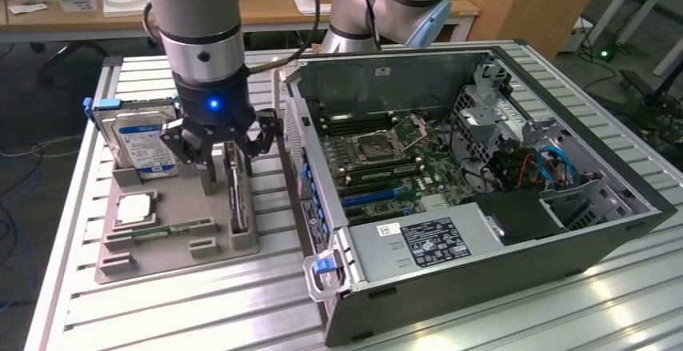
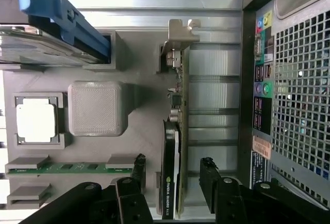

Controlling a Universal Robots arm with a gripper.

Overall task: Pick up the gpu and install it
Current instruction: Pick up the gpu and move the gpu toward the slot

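- On the exterior view's left, a boxy silver hard drive (image 1: 144,147) stands on edge in a grey plastic holder tray (image 1: 176,257). Its blue label carries print too small to read.
- Nearer the tray's front edge lies a narrow green memory stick (image 1: 171,229).
- The black two-fingered gripper (image 1: 229,163) hangs over the tray's right-hand slot. In the wrist view its black fingers (image 2: 138,168) are spread wide, one to each side of the card, with a gap on both sides — gripping nothing.
- The gpu (image 2: 178,110) is a thin flat card standing on its long edge in that slot. It has a green circuit board, a black cooler face and a silver metal bracket at the far end. White letters on the cooler's edge read "NVIDIA QUADRO".
- Just beside the tray, on the exterior view's right, the open dark grey computer case (image 1: 597,231) lies on its side — its black-and-white label is illegible.
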